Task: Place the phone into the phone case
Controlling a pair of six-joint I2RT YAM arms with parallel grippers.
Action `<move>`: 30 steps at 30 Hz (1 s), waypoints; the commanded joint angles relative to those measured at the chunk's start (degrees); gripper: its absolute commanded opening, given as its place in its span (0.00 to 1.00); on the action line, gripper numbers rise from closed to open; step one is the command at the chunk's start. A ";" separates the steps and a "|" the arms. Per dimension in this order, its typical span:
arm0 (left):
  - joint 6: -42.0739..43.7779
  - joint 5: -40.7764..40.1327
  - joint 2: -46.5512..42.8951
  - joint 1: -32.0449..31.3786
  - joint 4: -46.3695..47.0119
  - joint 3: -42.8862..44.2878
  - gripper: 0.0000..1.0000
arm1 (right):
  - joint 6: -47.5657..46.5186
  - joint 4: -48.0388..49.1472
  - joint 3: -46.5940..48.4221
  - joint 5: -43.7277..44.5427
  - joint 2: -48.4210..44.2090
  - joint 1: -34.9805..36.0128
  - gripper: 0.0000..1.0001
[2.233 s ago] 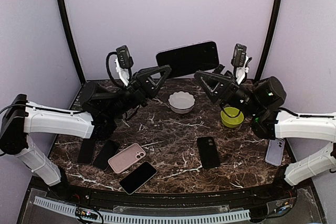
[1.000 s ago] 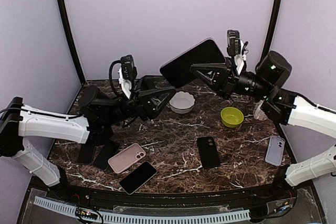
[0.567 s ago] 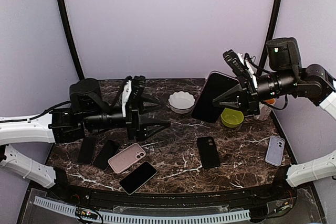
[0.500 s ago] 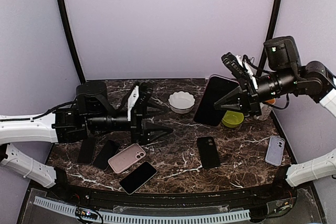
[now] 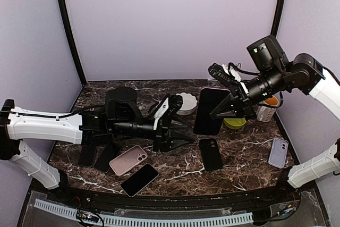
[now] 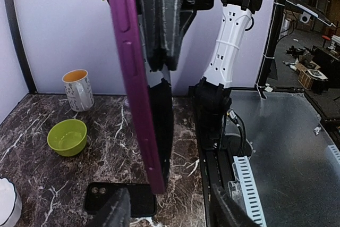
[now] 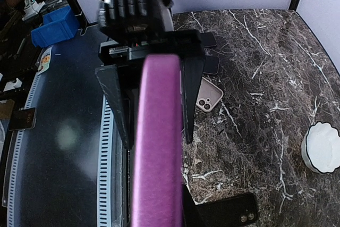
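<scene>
My right gripper (image 5: 227,111) is shut on a purple phone case (image 5: 208,111), held upright above the table's middle. A dark phone face fills the case in the top view. The right wrist view shows the case's purple back (image 7: 156,142), which stands between the fingers of my right gripper (image 7: 159,208). My left gripper (image 5: 180,132) stands open just left of the case's lower end, pointing at it. In the left wrist view the case's purple edge (image 6: 134,83) with its buttons hangs ahead of my left gripper (image 6: 170,216), apart from both fingers.
On the table lie a pink case (image 5: 128,159), a black phone (image 5: 139,179), a black case with two lenses (image 5: 211,154), two dark phones (image 5: 97,154) and a lavender case (image 5: 278,153). A white bowl (image 5: 186,104), a green bowl (image 5: 235,124) and a mug (image 6: 78,90) stand behind.
My right arm swung the cased phone down from the back to upright over the table's middle. My left gripper moved right towards it, and its jaws opened.
</scene>
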 commanded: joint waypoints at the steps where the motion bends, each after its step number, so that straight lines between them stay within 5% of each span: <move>1: -3.10 -0.69 0.90 -0.36 7.82 1.63 0.48 | -1.32 3.83 1.32 -3.22 -0.52 0.45 0.00; 8: -8.46 1.97 2.10 -0.84 16.76 -0.13 0.37 | -2.37 4.88 1.00 -4.90 -0.36 0.54 0.00; 23: -7.51 1.46 3.79 -2.35 17.09 1.63 0.00 | -2.12 6.86 -0.03 -6.09 -0.84 0.54 0.00; 26: -7.58 -1.08 3.49 -2.65 19.08 0.73 0.00 | 0.16 10.67 -3.33 -5.29 -2.46 0.54 0.22; 28: -7.97 -3.90 3.08 -2.76 21.18 -0.64 0.00 | 2.08 14.22 -6.38 -4.79 -4.59 0.54 0.54; 30: -8.23 -6.81 2.50 -2.77 24.01 -2.44 0.00 | 3.93 18.89 -9.92 -4.97 -6.55 0.54 0.74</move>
